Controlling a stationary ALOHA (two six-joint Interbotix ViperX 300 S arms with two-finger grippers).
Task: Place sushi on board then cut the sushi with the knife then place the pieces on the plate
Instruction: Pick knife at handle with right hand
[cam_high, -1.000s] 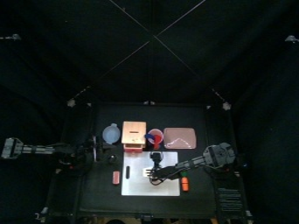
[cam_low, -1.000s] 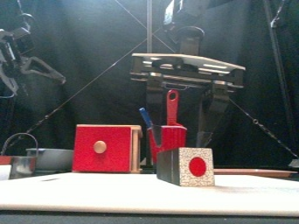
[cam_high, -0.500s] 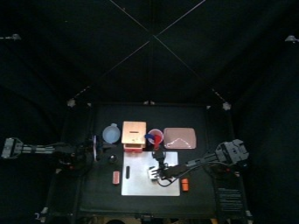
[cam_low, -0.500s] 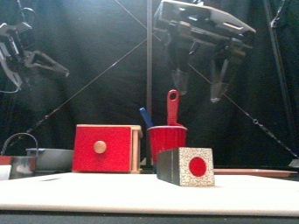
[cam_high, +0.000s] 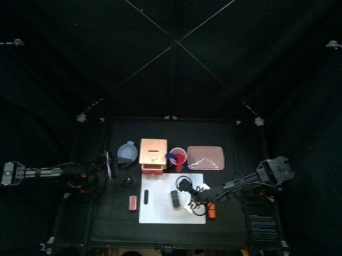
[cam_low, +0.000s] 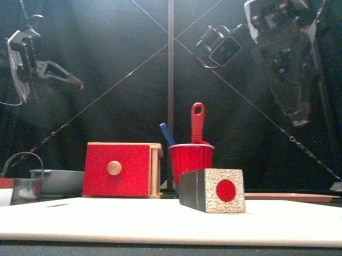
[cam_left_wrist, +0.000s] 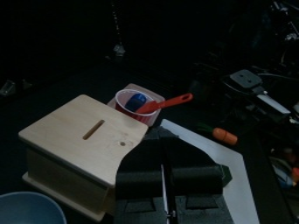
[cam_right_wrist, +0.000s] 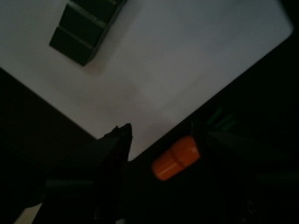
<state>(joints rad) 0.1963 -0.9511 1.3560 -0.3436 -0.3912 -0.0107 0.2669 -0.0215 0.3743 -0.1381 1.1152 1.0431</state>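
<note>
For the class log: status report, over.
Right gripper open, by white board's right edge. Left gripper parked left. Sushi whole on board. Knives in red cup.

Sushi roll (cam_low: 214, 190) is sitting on the white board (cam_high: 158, 207), toward the middle. It's dark green outside, with a speckled white end and a red centre facing front. The red knife (cam_low: 198, 118) and blue knife (cam_low: 166, 134) are standing handle-up in the red cup (cam_low: 191, 162) behind the board. The pink plate (cam_high: 205, 156) is lying flat just beside that cup, on the right.
</note>
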